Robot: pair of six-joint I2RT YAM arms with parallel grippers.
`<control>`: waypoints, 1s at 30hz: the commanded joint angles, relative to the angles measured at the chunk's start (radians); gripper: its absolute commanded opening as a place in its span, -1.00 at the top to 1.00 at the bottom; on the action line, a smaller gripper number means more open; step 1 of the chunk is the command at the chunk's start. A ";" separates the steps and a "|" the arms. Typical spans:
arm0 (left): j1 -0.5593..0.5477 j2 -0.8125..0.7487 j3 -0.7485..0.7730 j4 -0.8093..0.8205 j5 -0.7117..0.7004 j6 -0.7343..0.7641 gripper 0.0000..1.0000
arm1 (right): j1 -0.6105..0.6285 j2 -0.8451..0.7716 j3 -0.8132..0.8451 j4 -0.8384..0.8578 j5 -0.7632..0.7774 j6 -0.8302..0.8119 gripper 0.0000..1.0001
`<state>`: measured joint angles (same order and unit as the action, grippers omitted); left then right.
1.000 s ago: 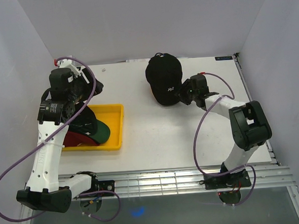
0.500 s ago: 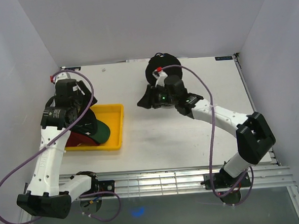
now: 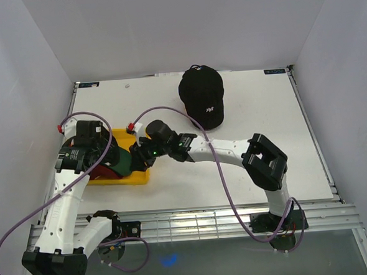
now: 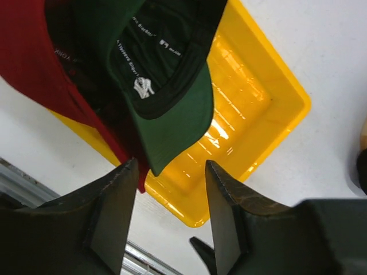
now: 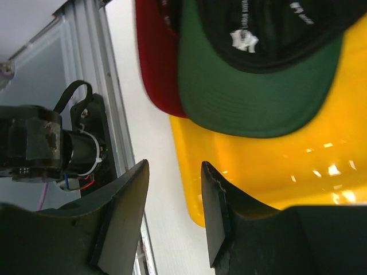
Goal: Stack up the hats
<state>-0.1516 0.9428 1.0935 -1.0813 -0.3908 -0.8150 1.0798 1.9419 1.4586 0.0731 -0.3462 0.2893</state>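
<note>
Noting positions: green cap (image 4: 172,114) lay uppermost in the yellow tray (image 4: 258,109), with printed tape inside its crown showing and its brim out over the tray floor. Red cap (image 4: 34,63) sat beneath it, its edge past the tray's wall onto the table (image 3: 266,157). Black cap (image 3: 203,99) with a white emblem stood well apart at the far side.

Left gripper (image 4: 169,209) hovered above the caps in the tray, jaws partly apart, nothing between them. Right gripper (image 5: 172,209) reached across to the same tray, jaws likewise parted and empty.

Handling, as judged: caps light, not fragile, cloth grippy rather than slick. Crowns soft and likely to fold or sag under a pinch. Brims stiffer and curved, so the brim edge looked the soundest hold, pinched top and underside. Green and red overlapped closely, so lifting one might drag the other.
</note>
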 commanded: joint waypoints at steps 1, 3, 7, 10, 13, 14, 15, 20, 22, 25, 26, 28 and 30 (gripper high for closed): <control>0.007 -0.027 -0.018 -0.051 -0.075 -0.075 -0.19 | 0.049 0.032 0.074 0.002 0.012 -0.099 0.04; 0.009 -0.032 -0.027 -0.057 -0.083 -0.079 -0.17 | 0.069 0.055 0.085 0.002 0.038 -0.113 0.04; 0.009 -0.032 -0.041 -0.058 -0.080 -0.090 -0.15 | 0.091 0.089 0.086 0.028 0.084 -0.116 0.02; 0.009 -0.033 -0.037 -0.057 -0.072 -0.090 -0.15 | 0.097 0.123 0.092 0.057 0.111 -0.118 0.01; 0.009 -0.033 -0.015 -0.058 -0.071 -0.078 -0.16 | 0.097 0.155 0.095 0.092 0.130 -0.110 0.00; 0.009 -0.030 -0.009 -0.058 -0.071 -0.075 -0.16 | 0.097 0.163 0.095 0.106 0.127 -0.101 0.00; 0.009 -0.027 0.008 -0.063 -0.071 -0.070 -0.17 | 0.098 0.176 0.100 0.132 0.119 -0.093 0.00; 0.009 -0.022 0.057 -0.071 -0.072 -0.047 -0.19 | 0.117 0.201 0.098 0.180 0.141 -0.078 0.00; 0.009 -0.018 0.085 -0.075 -0.069 -0.038 -0.20 | 0.121 0.209 0.100 0.191 0.157 -0.078 -0.01; 0.009 -0.013 0.109 -0.075 -0.056 -0.032 -0.21 | 0.124 0.219 0.100 0.202 0.185 -0.073 -0.01; 0.009 -0.013 0.115 -0.077 -0.053 -0.027 -0.21 | 0.126 0.224 0.106 0.200 0.191 -0.072 -0.01; 0.009 -0.009 0.134 -0.077 -0.046 -0.026 -0.21 | 0.126 0.239 0.120 0.202 0.207 -0.068 -0.01; 0.009 -0.007 0.143 -0.077 -0.039 -0.024 -0.21 | 0.127 0.252 0.131 0.203 0.223 -0.070 -0.01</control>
<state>-0.1459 0.9356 1.1946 -1.1515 -0.4343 -0.8536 1.2034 2.1704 1.5364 0.2192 -0.1703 0.2211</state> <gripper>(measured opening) 0.605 0.504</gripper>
